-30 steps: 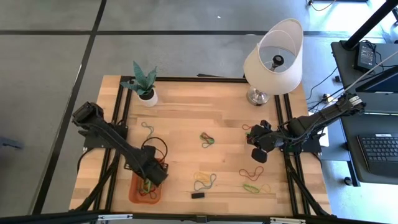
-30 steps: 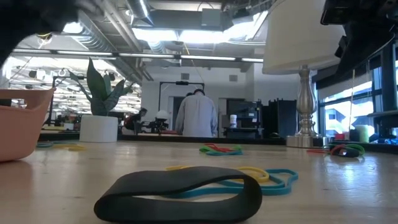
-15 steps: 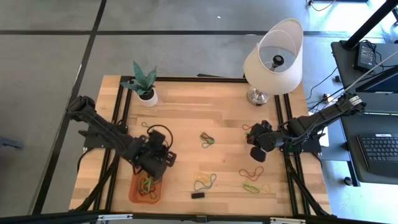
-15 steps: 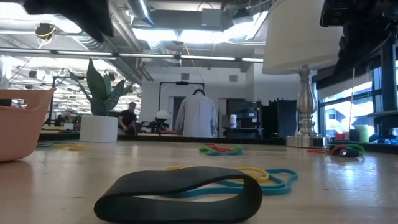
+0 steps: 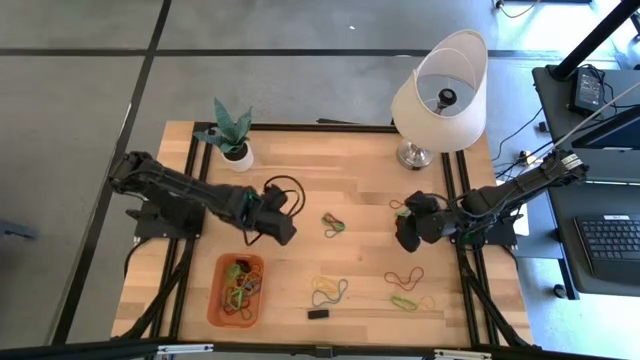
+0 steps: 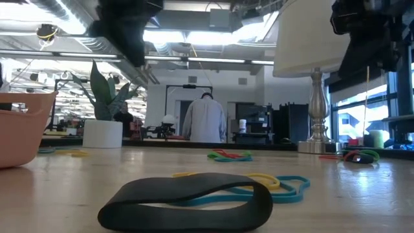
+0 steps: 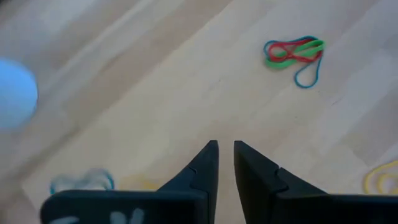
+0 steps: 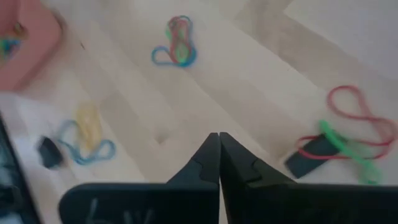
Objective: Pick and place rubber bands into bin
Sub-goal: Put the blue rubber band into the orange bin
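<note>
With bands already in the bin point(image 5: 236, 291), the left tool point(image 5: 283, 227), nearly closed and empty, heads for the red-green cluster point(image 5: 333, 224); it must reopen first.

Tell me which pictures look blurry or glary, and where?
Low view: the thick black rubber band up close looks soft; ceiling lights glare. Left wrist view: a blurred pale blue blob at the edge, the wooden table streaky. Right wrist view: the shallow orange plastic bin is fuzzy.

Pale wooden table point(image 5: 360, 170), orange bin point(image 5: 218, 305) set near one corner, rubber bands point(image 5: 333, 224) scattered across it, small black block point(image 5: 318, 314), potted plant point(image 5: 232, 135), lamp point(image 5: 437, 95)
</note>
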Robot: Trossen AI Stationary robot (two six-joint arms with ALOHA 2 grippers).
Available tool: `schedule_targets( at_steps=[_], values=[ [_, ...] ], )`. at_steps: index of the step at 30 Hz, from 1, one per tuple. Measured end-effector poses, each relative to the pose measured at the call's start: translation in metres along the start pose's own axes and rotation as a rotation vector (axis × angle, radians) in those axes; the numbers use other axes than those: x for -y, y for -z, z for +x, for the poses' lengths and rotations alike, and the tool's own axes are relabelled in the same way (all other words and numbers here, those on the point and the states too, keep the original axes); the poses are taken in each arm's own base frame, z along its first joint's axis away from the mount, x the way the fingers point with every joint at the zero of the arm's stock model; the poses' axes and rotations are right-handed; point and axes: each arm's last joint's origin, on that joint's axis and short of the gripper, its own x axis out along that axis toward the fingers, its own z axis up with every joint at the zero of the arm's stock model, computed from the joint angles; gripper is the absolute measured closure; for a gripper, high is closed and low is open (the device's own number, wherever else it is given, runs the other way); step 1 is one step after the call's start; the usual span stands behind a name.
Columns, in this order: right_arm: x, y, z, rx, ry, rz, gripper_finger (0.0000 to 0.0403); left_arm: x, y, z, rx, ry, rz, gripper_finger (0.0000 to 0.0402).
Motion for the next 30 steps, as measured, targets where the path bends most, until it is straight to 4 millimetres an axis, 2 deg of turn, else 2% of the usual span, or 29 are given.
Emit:
schedule_targets(
  at_steps=[8,13,19,22,25,30],
  values=[
    [-0.022,0.008,0.017,0.002,-0.065,0.085,0.0402,-0.003,-0.025,0.01,0.061,0.055,0.259,0.0398],
    [-0.039,0.033,0.022,-0.056,-0.108,0.168,0.0402,-0.005,-0.036,0.015,0.034,0.143,0.412,0.04],
    [-0.05,0.069,0.003,-0.04,-0.203,0.151,0.0402,-0.012,-0.044,0.02,0.001,0.18,0.522,0.04],
    [-0.047,0.082,-0.007,-0.077,-0.209,0.126,0.0402,-0.015,-0.047,0.022,-0.035,0.225,0.509,0.04],
    [-0.036,0.089,-0.012,-0.093,-0.129,0.108,0.0402,-0.018,-0.05,0.024,-0.051,0.234,0.459,0.0399],
    [-0.017,0.083,-0.027,-0.08,-0.08,0.044,0.0402,-0.019,-0.052,0.025,-0.06,0.226,0.366,0.0399]
  ],
)
